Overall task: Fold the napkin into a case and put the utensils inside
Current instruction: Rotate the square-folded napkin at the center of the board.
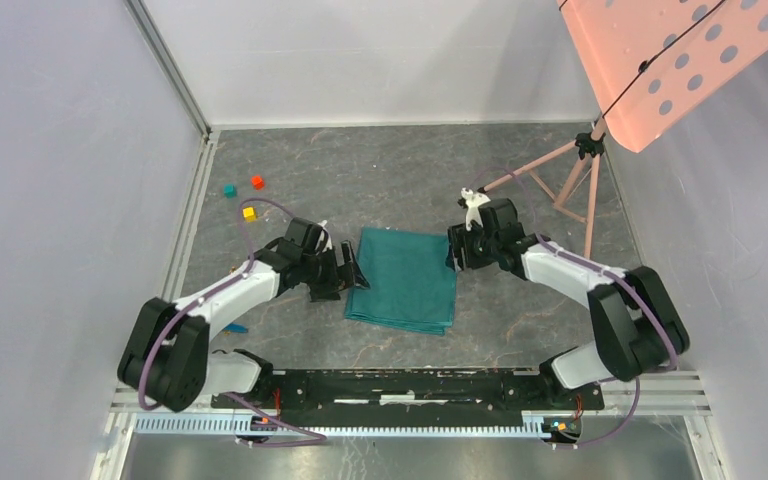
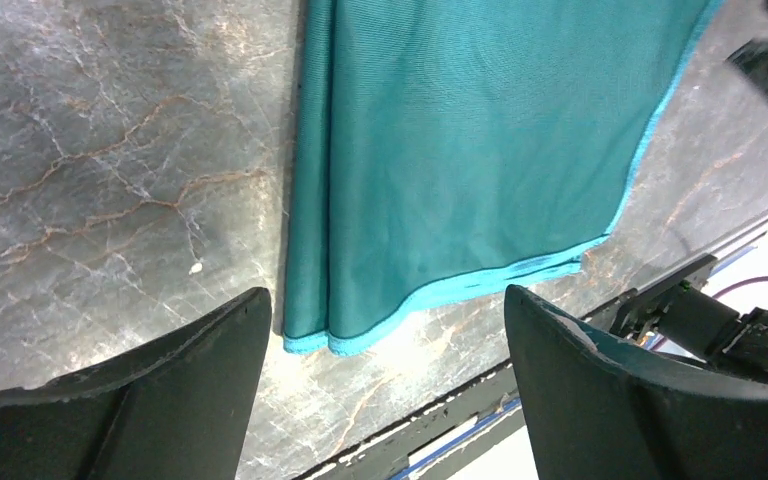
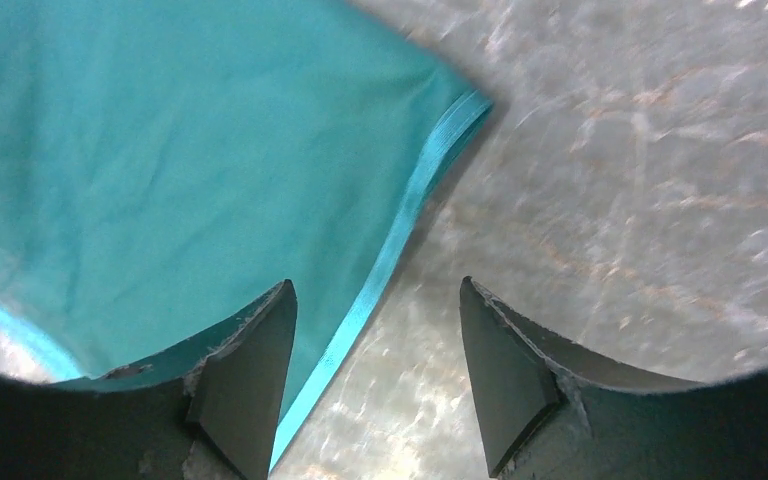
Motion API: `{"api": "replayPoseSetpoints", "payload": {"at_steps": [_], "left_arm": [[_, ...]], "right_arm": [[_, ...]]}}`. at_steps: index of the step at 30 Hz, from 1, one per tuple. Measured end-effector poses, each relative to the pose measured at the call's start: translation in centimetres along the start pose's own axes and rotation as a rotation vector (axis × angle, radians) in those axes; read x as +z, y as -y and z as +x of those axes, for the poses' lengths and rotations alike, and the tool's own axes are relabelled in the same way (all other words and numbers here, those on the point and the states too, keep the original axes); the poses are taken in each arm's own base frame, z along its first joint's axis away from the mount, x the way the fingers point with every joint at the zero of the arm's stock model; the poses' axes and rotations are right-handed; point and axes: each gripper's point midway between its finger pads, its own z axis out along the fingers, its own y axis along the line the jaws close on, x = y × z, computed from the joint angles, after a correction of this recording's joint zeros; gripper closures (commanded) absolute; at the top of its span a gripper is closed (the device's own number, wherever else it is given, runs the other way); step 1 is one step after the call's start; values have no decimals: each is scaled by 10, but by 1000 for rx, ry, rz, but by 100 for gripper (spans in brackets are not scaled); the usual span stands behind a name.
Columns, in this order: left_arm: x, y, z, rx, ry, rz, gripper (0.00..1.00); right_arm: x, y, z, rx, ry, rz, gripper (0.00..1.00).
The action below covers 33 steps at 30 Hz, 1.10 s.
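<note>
Nearest my side, a slim blue piece, probably one of the utensils, pokes out from under the left arm; I cannot find the spoon in any view. At mid-table the napkin lies folded into a layered rectangle. It is broader than a finished case, so I judge the folding only part done. The left gripper sits just beside the napkin's left edge, jaws spread wide and holding nothing. It faces the near-left corner where the stacked hems show, likely placed to take that edge for the next fold. The right gripper hangs at the far-right corner, jaws apart, the hem running under the gap unpinched. I read it as posted there to lift or steady that side. Farther off on the left, a yellow cube, a teal cube and a red cube lie well apart from the work. A pink stand occupies the far right.
</note>
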Motion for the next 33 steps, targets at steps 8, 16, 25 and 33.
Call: {"api": "replayPoseSetpoints", "payload": {"at_steps": [8,16,25,33], "left_arm": [[-6,-3,6,-5,-1,-8,50],[0,-16,26,-23,-59,-27,60],[3,-18,39,-15,-93,-18,65],[3,-18,44,-16,-107,-8,85]], "right_arm": [[-23,-40,68,124,-94,-236,42],[-38,-61,93,182,-128,-315,45],[-44,-66,102,179,-135,-332,45],[-44,-69,104,180,-134,-341,45]]}}
